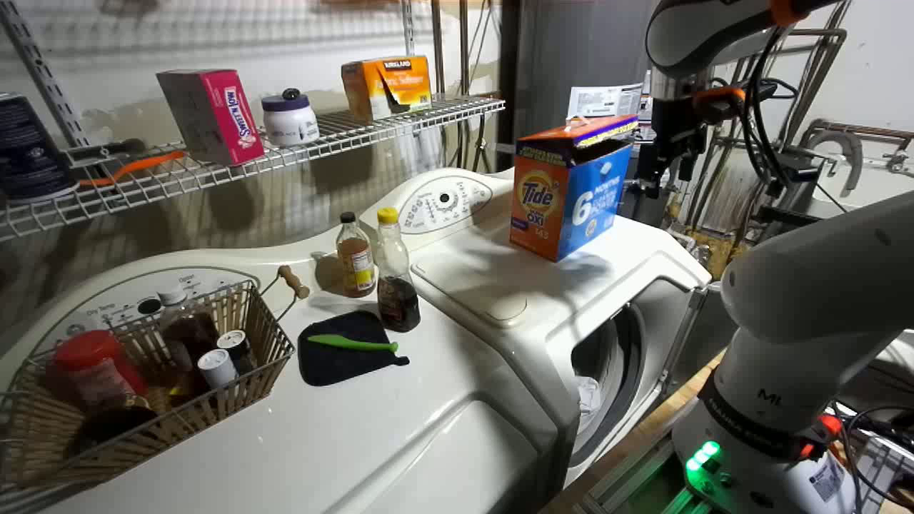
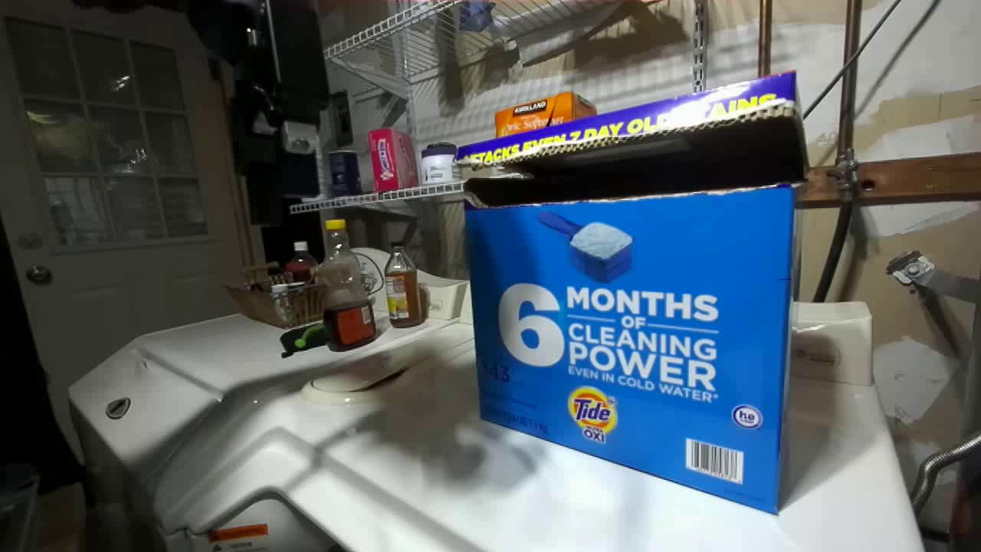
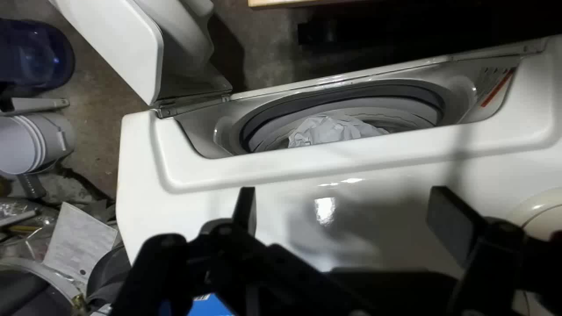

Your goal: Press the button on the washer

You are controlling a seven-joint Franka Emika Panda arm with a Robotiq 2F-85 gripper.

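Observation:
The glossy white washer (image 1: 464, 278) stands with its porthole door (image 3: 118, 39) swung open. White cloth (image 3: 333, 129) lies in its drum. Its top also shows in an exterior view (image 2: 398, 491). At its back, a rounded control panel (image 1: 468, 207) carries a dark dial (image 1: 445, 198) and small markings; single buttons are too small to tell. In the other wrist picture of the scene, the panel is out of view. My gripper (image 1: 660, 182) is beside the detergent box, above the washer's far side. In the wrist view its fingers (image 3: 344, 195) are wide apart, empty, above the washer's top.
An orange and blue Tide box (image 1: 539, 200) stands on the washer; it hides the panel in an exterior view (image 2: 636, 253). Two bottles (image 1: 355, 265), a black potholder (image 1: 325, 364) and a basket (image 1: 275, 378) sit on the neighbouring appliance (image 1: 343, 435). A wire shelf (image 1: 321, 146) hangs above.

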